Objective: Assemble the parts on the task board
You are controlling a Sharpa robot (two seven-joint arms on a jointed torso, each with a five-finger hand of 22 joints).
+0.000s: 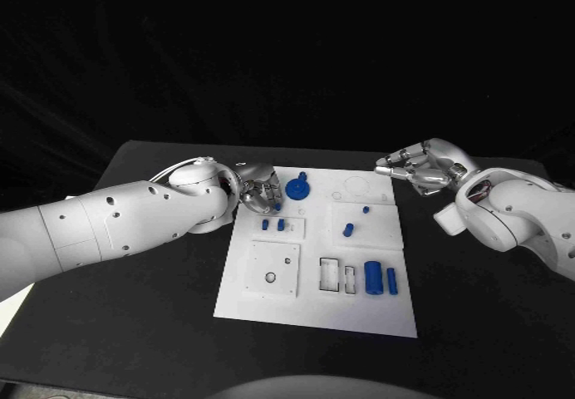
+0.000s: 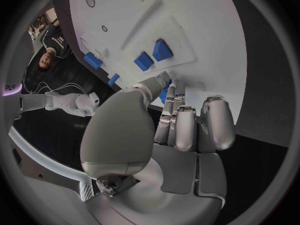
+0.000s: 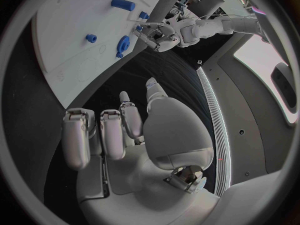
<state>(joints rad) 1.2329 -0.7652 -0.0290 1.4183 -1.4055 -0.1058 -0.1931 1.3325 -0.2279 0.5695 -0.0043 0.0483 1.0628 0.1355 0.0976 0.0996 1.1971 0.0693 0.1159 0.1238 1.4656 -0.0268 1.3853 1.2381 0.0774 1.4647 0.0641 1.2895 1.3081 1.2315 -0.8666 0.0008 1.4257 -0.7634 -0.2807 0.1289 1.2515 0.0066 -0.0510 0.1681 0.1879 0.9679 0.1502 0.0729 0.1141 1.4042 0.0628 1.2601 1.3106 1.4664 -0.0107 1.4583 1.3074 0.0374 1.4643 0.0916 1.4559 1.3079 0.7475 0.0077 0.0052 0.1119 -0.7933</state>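
Observation:
The white task board (image 1: 314, 309) lies in the middle of the black table. My left hand (image 1: 257, 189) hovers over its far left corner and pinches a small blue part (image 2: 165, 94) between thumb and fingertips. A blue gear (image 1: 297, 189) lies just beside that hand. Two short blue pegs (image 1: 273, 224) stand below it, also seen close up as pegs (image 2: 152, 56). My right hand (image 1: 418, 169) hangs off the board's far right corner, fingers curled in, nothing in them. From the right wrist, the gear (image 3: 122, 46) and my left hand (image 3: 156, 35) show across the board.
Another blue peg (image 1: 347, 230) and a smaller one (image 1: 366, 209) stand on the right half. Two blue cylinders (image 1: 381, 278) lie near the board's right edge, beside rectangular slots (image 1: 336, 274). A square plate with a hole (image 1: 273, 268) sits at the near left.

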